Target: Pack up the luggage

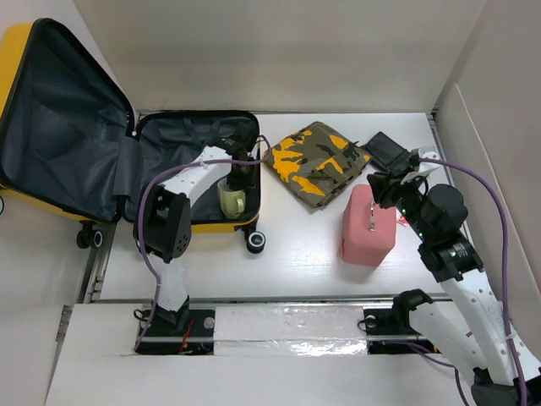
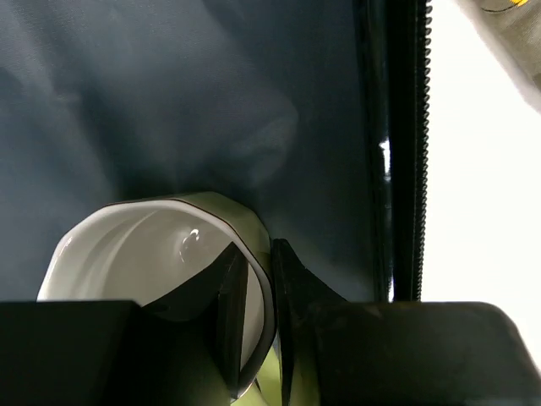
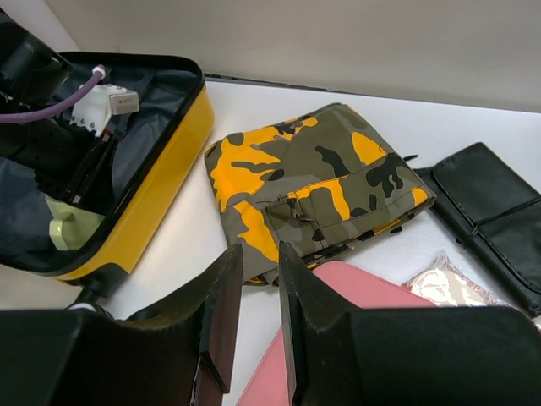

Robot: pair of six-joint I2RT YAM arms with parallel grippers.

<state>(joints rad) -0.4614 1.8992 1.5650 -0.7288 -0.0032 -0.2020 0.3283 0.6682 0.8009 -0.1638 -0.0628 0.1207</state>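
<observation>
left pincer (image 2: 255, 252) clamped on mug (image 2: 127, 254) rim in luggage (image 1: 72, 127); right pincer (image 3: 259, 254) slightly apart, empty

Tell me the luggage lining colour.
Dark slate-grey lining inside the yellow luggage; clearest in the left wrist view.

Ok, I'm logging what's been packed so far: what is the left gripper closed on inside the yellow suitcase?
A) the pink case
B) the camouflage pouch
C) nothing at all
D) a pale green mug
D: the left gripper pinches the rim of the mug, one finger inside it and one outside, above the dark lining of the luggage.
</observation>
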